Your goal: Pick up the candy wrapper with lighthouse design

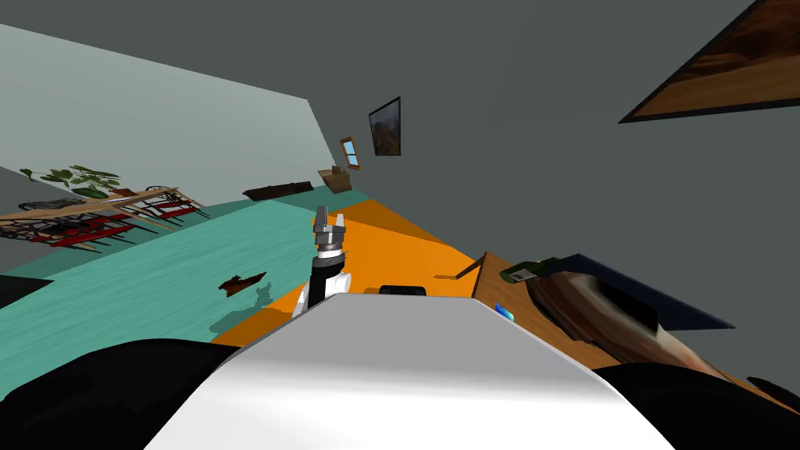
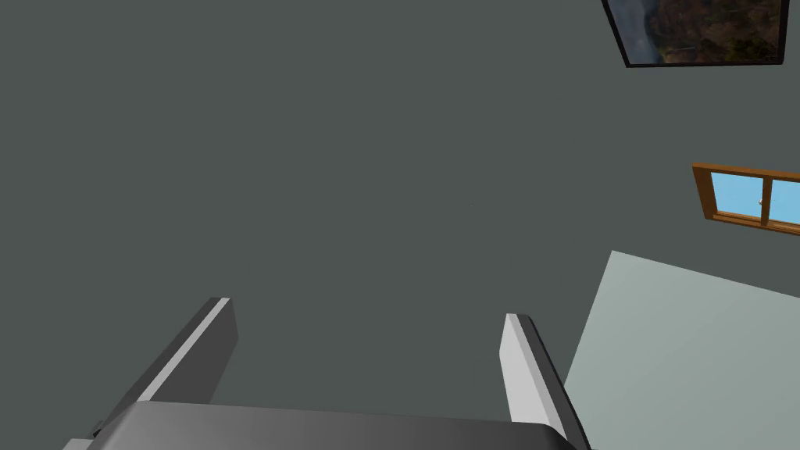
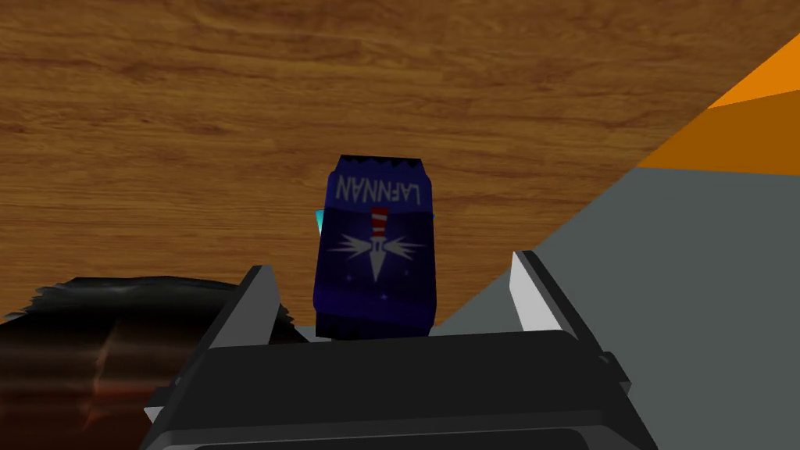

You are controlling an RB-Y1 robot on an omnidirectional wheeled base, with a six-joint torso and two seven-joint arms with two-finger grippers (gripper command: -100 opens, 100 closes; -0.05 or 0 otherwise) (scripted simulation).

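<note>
The candy wrapper (image 3: 375,250) is dark blue with a jagged end, white "LAFNNAN" lettering and a red-and-white striped lighthouse throwing white beams. It lies flat on the wooden table (image 3: 156,117), right between the right gripper (image 3: 391,262) fingers, which are spread wide with gaps on both sides. The gripper body cuts off its near end, and I can't make out the cyan sliver (image 3: 319,221) behind it. A dark brown-black lump (image 3: 94,351) crowds one finger. In the head view a green bottle (image 1: 531,269) sits at 1 o'clock from the wrapper. The left gripper (image 1: 330,226) is up at 10 o'clock, fingers apart.
</note>
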